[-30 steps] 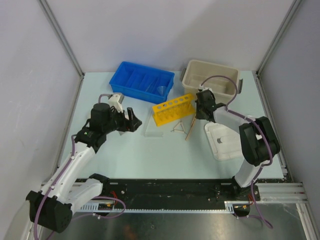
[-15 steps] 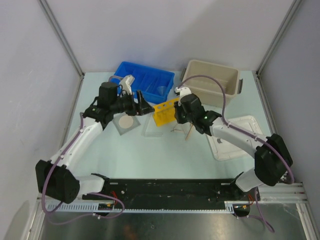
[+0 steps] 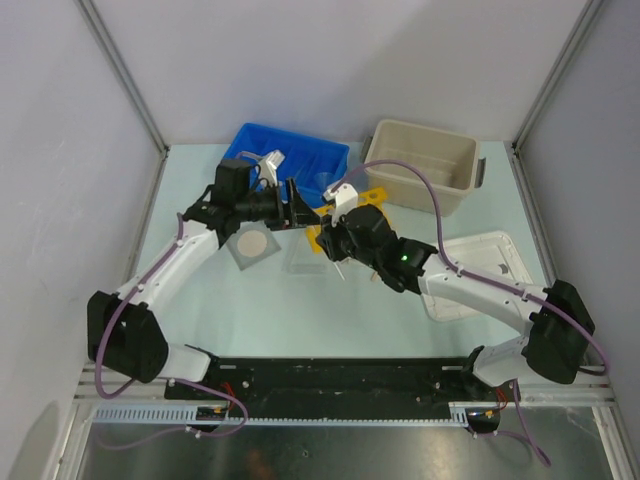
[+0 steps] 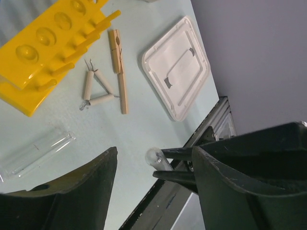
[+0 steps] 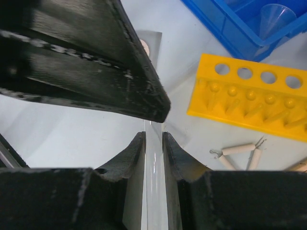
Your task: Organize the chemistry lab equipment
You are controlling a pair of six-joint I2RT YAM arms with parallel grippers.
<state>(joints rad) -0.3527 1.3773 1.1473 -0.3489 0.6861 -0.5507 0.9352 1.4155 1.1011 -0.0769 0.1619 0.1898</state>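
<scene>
Grey walls close round the pale tabletop point(image 3: 300, 320), with a beige tub point(image 3: 450, 197) and a blue divided bin point(image 3: 300, 142) at the back and a white lid point(image 3: 490, 255) lying to the right. Before the bin lies the yellow holed test-tube rack point(image 5: 249, 103), with the square gauze point(image 3: 253, 243) to its left and the wooden clamp stick point(image 4: 118, 67) and wire triangle point(image 4: 96, 88) just by it, while the clear funnel point(image 5: 276, 14) sits in the bin. Above the tabletop near the rack the right tool point(image 5: 153, 139) pinches a clear test tube point(image 4: 154, 156), and the left tool point(image 3: 297, 203) stands wide around the tube's end, not touching it.
</scene>
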